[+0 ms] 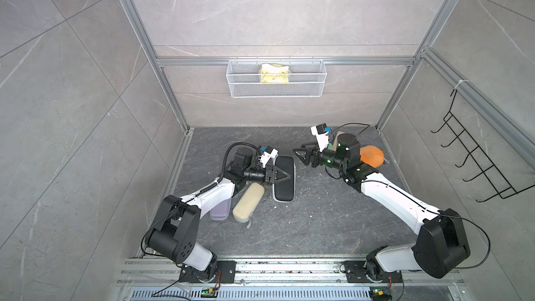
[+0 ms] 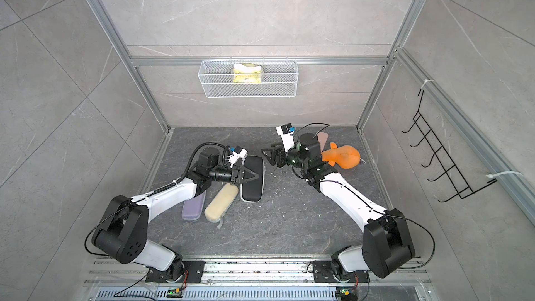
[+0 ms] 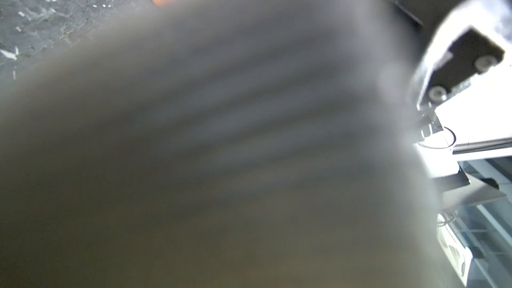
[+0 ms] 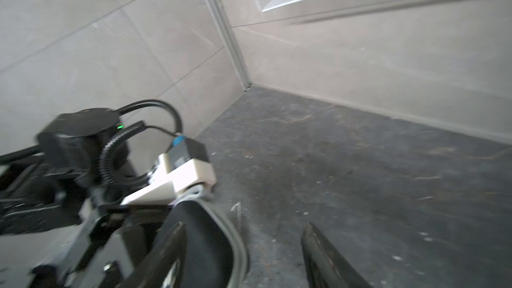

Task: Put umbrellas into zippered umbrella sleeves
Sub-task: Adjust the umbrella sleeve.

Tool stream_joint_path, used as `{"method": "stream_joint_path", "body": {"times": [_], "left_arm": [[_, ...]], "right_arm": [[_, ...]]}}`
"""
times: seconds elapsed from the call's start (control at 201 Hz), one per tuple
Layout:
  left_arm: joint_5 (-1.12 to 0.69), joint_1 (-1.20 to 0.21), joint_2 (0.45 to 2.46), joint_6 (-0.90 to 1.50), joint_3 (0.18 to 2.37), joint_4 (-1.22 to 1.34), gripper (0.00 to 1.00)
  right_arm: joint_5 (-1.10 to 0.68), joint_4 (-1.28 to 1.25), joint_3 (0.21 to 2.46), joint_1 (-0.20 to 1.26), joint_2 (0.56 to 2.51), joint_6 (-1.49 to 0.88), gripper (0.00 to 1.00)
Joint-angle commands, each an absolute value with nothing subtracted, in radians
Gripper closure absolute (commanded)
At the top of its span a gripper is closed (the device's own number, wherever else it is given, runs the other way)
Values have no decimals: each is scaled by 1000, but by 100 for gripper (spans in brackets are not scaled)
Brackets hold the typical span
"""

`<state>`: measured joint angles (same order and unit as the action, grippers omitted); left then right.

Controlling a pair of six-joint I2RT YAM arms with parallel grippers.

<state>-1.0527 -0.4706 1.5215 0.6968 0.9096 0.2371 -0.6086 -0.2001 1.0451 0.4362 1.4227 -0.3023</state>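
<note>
Black sleeve was left of centre, long axis running up the frame, left gripper over its middle, grip unreadable. Right gripper hung spread and empty beside its upper end

Two sleeves lie side by side on the left half of the surface, a third is to their right. The left sleeve is nearest the left wall, its far end under the left arm. The middle sleeve lies just right of it, tilted, its far end toward the right sleeve. The left claw is over the middle of the right sleeve, its grip unreadable. The right claw is just right of that sleeve's far end. A toy lies right of the right wrist, a flat case behind it. A basket on the far wall holds a packet; a rack hangs on the right wall.
</note>
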Motion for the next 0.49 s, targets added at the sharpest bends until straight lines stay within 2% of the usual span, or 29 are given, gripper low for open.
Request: {"method": "stream_joint_path", "body": {"times": [0.0,0.149,0.304,0.403,0.488], "left_arm": [[-1136,-465,1471,607,965,225,56],[-1160,-465,1444,598,965,229,56],[-1195,-469,1428,604,969,233,56],[-1199,-469,1439,616,979,233,56],[-1178,-466,1442,626,983,231,53]], "right_arm": [[-832,-209,1045,436,1468,-437,32],[-934,-210,1061,430,1539,-491,33],[-1058,-299,1068,440,1579,-579,37],[-1094,-312,1081,454,1605,-614,43],[-1096,-366,1073,456,1626,-679,52]]}}
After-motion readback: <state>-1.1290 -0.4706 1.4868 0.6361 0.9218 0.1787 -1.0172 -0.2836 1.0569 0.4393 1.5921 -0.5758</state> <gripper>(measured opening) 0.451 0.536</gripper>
